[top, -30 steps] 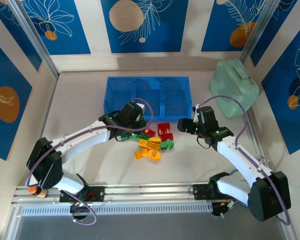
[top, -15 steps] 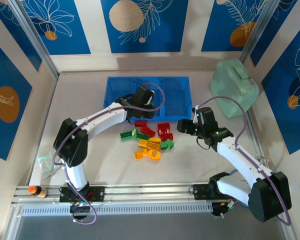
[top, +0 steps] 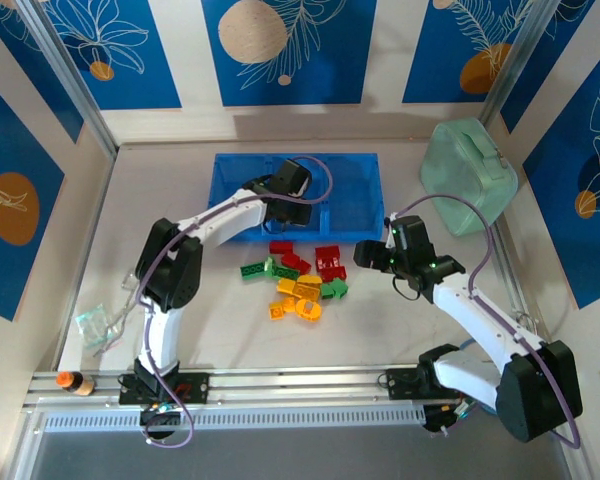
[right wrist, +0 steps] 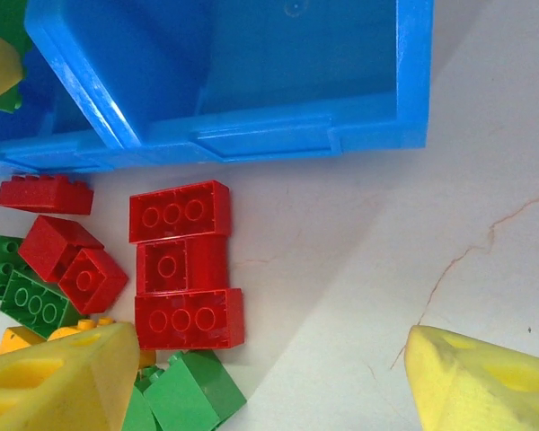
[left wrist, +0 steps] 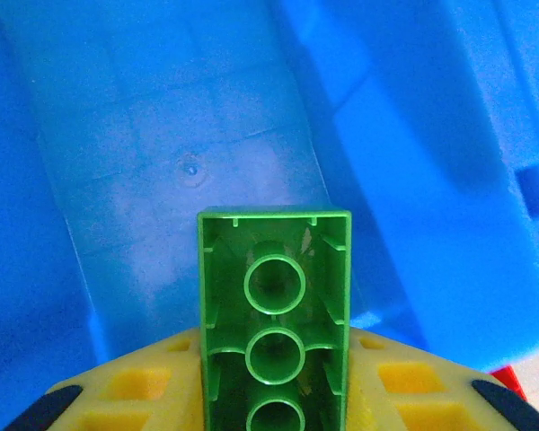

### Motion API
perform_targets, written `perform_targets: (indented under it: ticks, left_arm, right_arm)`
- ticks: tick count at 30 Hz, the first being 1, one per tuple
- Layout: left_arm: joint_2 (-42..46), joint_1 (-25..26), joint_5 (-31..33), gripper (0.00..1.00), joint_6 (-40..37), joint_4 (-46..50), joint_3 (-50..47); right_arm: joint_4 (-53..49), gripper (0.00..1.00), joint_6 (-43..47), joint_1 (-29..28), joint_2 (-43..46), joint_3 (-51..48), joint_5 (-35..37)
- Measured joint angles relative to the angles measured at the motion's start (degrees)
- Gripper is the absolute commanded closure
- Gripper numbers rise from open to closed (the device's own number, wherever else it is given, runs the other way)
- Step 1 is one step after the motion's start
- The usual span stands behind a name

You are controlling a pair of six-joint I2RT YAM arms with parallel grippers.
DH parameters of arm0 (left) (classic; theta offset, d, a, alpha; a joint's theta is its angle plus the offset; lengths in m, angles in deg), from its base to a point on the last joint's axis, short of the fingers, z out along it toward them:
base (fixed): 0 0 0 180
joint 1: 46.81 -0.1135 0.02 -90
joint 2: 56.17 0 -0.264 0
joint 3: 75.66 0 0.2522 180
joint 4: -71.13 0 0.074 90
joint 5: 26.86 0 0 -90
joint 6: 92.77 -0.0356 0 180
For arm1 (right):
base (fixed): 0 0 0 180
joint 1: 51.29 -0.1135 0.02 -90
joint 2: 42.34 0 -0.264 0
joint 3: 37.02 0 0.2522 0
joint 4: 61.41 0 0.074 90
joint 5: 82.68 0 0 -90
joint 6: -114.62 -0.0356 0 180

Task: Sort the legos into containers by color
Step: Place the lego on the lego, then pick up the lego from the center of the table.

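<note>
The left end effector is positioned over the middle compartment of the tray. Its yellow fingers are clamped on one green brick. The brick's hollow underside faces the wrist camera, and the brick projects past the fingertips above the compartment floor; contact with the floor cannot be determined. The right end effector is spread wide with nothing between its fingers and hangs above the table just in front of the tray's right compartment. The other bricks, in red, green and yellow-orange, lie in a loose cluster on the table just in front of the tray's near wall. Three red bricks sit side by side at the cluster's right edge, near the tray's right compartment.
</note>
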Motion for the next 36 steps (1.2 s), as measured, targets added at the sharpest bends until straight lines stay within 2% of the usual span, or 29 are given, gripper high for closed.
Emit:
perform_targets:
  ticks: [5, 10, 14, 17, 20, 26, 31, 36]
  left_arm:
    - [-3.61, -0.92, -0.28, 0.55, -0.74, 1.66, 4.57]
    - [-6.32, -1.49, -0.28, 0.34, -1.99, 4.28, 10.60]
    - [-6.12, -1.46, -0.31, 0.33, -2.34, 5.53, 13.38]
    - [-4.04, -1.44, -0.31, 0.32, -2.34, 5.44, 11.85]
    - [2.29, -1.14, -0.31, 0.32, -2.32, 4.31, 5.20]
    - [20.85, -0.37, -0.20, 0.31, -1.42, -0.61, -12.52]
    - [33.46, -0.33, 0.61, 0.31, 0.74, -4.79, -28.63]
    - [41.18, -0.31, 1.46, 0.31, 4.26, -7.52, -44.17]
  right_arm:
    - [-0.35, 0.22, -0.57, 0.00, -2.23, 0.00, 0.00]
    - [-0.79, 0.22, -0.79, 0.00, -2.73, 0.00, 0.00]
    - [-0.92, 0.22, -0.76, 0.00, -2.73, 0.00, 0.00]
    - [-1.29, 0.22, -0.74, 0.00, -2.73, 0.00, -0.02]
    - [-1.70, 0.22, -0.68, -0.22, -2.75, 0.00, -0.04]
    - [-2.84, 0.21, 0.79, -2.95, -4.59, 0.98, -1.11]
    - [-4.68, 0.22, 2.73, -8.28, -7.82, 4.20, -1.46]
    - [-6.19, 0.26, 4.26, -13.25, -11.32, 7.85, -1.07]
